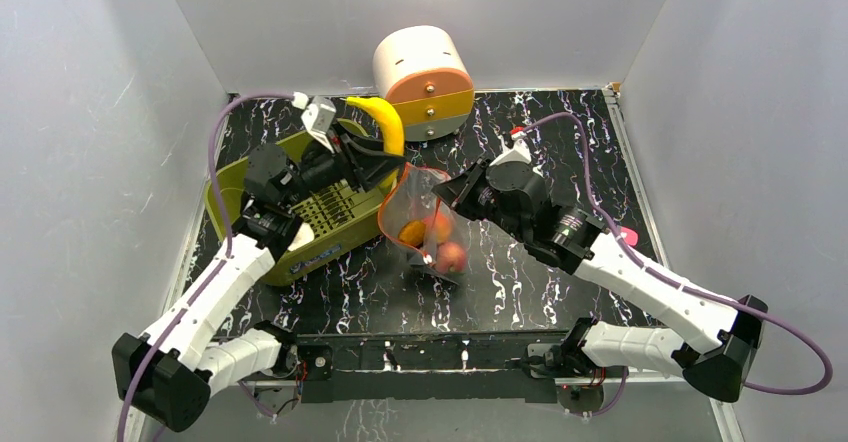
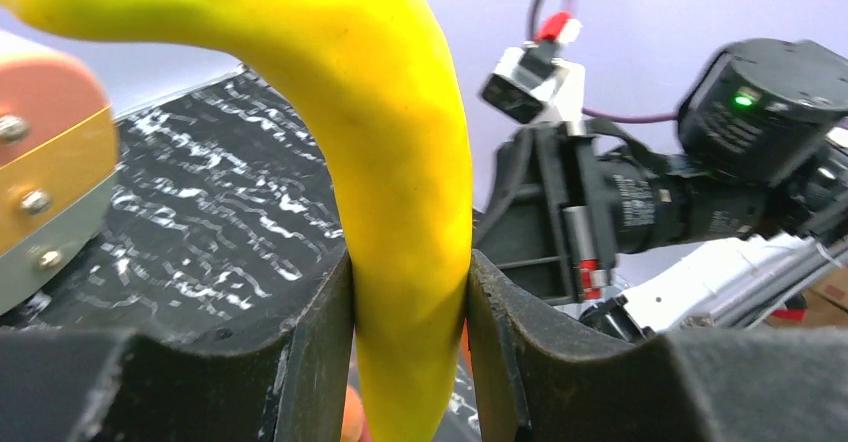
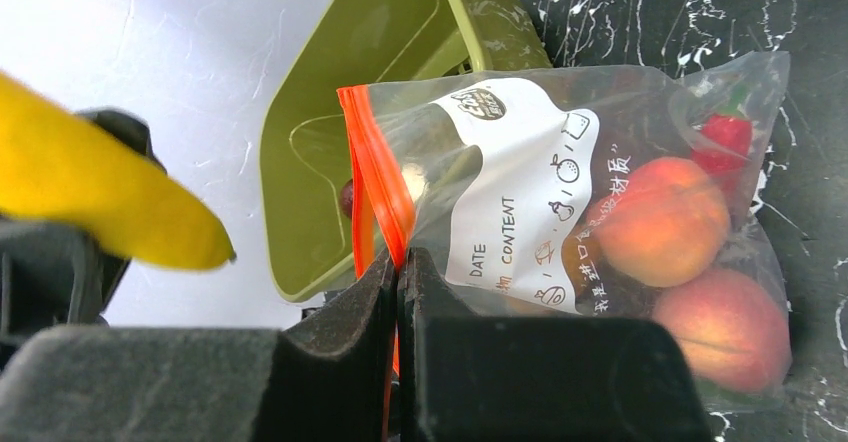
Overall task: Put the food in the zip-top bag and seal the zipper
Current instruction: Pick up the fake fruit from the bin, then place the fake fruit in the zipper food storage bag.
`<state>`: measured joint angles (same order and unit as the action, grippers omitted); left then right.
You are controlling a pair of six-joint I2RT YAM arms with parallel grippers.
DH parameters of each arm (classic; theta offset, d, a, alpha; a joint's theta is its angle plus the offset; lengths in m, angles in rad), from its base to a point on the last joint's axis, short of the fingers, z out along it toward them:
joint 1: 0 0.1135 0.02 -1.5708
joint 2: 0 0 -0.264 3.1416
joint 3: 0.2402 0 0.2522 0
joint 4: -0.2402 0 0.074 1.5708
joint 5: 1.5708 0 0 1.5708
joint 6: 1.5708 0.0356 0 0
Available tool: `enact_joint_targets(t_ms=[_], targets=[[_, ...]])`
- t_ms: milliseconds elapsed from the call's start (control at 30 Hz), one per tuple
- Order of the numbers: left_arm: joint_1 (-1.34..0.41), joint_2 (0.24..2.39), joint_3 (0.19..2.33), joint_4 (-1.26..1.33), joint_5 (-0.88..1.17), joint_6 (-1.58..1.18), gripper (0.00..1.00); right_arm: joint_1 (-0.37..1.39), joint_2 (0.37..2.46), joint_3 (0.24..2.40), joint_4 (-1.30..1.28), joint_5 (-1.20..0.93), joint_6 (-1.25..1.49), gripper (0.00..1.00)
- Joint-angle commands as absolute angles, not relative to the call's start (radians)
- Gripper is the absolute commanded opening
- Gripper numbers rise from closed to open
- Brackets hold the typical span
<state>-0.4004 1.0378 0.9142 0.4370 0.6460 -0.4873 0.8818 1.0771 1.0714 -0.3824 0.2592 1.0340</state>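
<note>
Table [image 1: 530, 282]: black marbled top. Olive basket [image 1: 330, 232] sits left of centre, with a white-and-orange drum [image 1: 425, 77] at the back edge.

Zip-top bag [image 3: 530, 182] lies just right of the basket, bottom on the table, mouth lifted toward the basket. From the top view the orange rim reads as an open loop.

Banana [image 2: 400, 162]: left gripper [image 2: 410, 292] is clamped around its lower half, with both fingers [image 2: 320, 342] tight against the peel. It's held up over the basket's right end. The tip is aimed at the bag mouth, near it but not inside.

Right gripper [image 3: 398, 272]: jaws pinched together on the bag's rim, right at the zipper [image 3: 375, 182], holding the mouth up.

Already in the bag: two peaches [image 3: 665, 220] and a small red piece [image 3: 728, 137], plus something orange I can't identify. A dark ball [image 3: 346, 197] shows in the basket behind the zipper, so my guess is loading isn't done.

Step, as I read it: loading the banana, roughly mid-task, sealing not started.

Next move:
- Feed the banana tip-first through the loop, and let go only once it's well past the zipper.
- It looks long for this pouch, so it probably has to go in at a slant alongside the peaches.
- The right pinch has to hold; if the rim slips, the mouth collapses.
</note>
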Motion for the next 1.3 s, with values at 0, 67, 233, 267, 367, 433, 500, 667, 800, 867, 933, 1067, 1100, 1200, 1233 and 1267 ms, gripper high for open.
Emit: enact_joint_targets(t_ms=[0, 67, 233, 267, 367, 433, 500, 667, 800, 867, 933, 1067, 1100, 1200, 1233, 1267], targets=[[-0.520, 1.028, 0.896, 0.566, 0.577, -0.453, 0.28, 0.884, 1.080, 1.103, -0.268, 0.248, 1.086, 0.00], [-0.560, 1.027, 0.875, 0.592, 0.552, -0.427, 0.28, 0.884, 1.081, 1.107, -0.263, 0.245, 1.093, 0.00], [-0.631, 1.028, 0.832, 0.627, 0.498, -0.368, 0.27, 0.885, 1.080, 1.115, -0.253, 0.243, 1.103, 0.00], [-0.644, 1.031, 0.828, 0.627, 0.496, -0.344, 0.28, 0.884, 1.079, 1.115, -0.247, 0.239, 1.103, 0.00], [-0.663, 1.037, 0.806, 0.620, 0.501, -0.285, 0.29, 0.884, 1.088, 1.123, -0.235, 0.214, 1.096, 0.00], [-0.668, 1.030, 0.779, 0.622, 0.499, -0.262, 0.29, 0.884, 1.090, 1.127, -0.235, 0.204, 1.095, 0.00], [-0.674, 1.015, 0.742, 0.643, 0.489, -0.248, 0.30, 0.885, 1.085, 1.124, -0.233, 0.201, 1.097, 0.00], [-0.679, 0.996, 0.696, 0.660, 0.471, -0.228, 0.30, 0.885, 1.071, 1.119, -0.229, 0.208, 1.100, 0.00], [-0.682, 1.002, 0.701, 0.632, 0.467, -0.220, 0.31, 0.884, 1.071, 1.126, -0.229, 0.204, 1.097, 0.00], [-0.682, 0.994, 0.698, 0.616, 0.450, -0.219, 0.32, 0.884, 1.068, 1.122, -0.228, 0.207, 1.098, 0.00], [-0.684, 0.986, 0.689, 0.605, 0.432, -0.218, 0.35, 0.883, 1.066, 1.114, -0.222, 0.208, 1.098, 0.00], [-0.684, 0.980, 0.667, 0.585, 0.417, -0.204, 0.38, 0.884, 1.067, 1.111, -0.220, 0.212, 1.099, 0.00], [-0.684, 0.979, 0.663, 0.581, 0.415, -0.201, 0.38, 0.885, 1.066, 1.111, -0.218, 0.215, 1.100, 0.00], [-0.684, 0.978, 0.658, 0.578, 0.405, -0.199, 0.38, 0.884, 1.066, 1.111, -0.218, 0.224, 1.100, 0.00], [-0.685, 0.978, 0.655, 0.581, 0.402, -0.201, 0.38, 0.884, 1.065, 1.110, -0.217, 0.227, 1.100, 0.00], [-0.686, 0.974, 0.654, 0.584, 0.394, -0.205, 0.37, 0.885, 1.065, 1.108, -0.217, 0.227, 1.100, 0.00]])
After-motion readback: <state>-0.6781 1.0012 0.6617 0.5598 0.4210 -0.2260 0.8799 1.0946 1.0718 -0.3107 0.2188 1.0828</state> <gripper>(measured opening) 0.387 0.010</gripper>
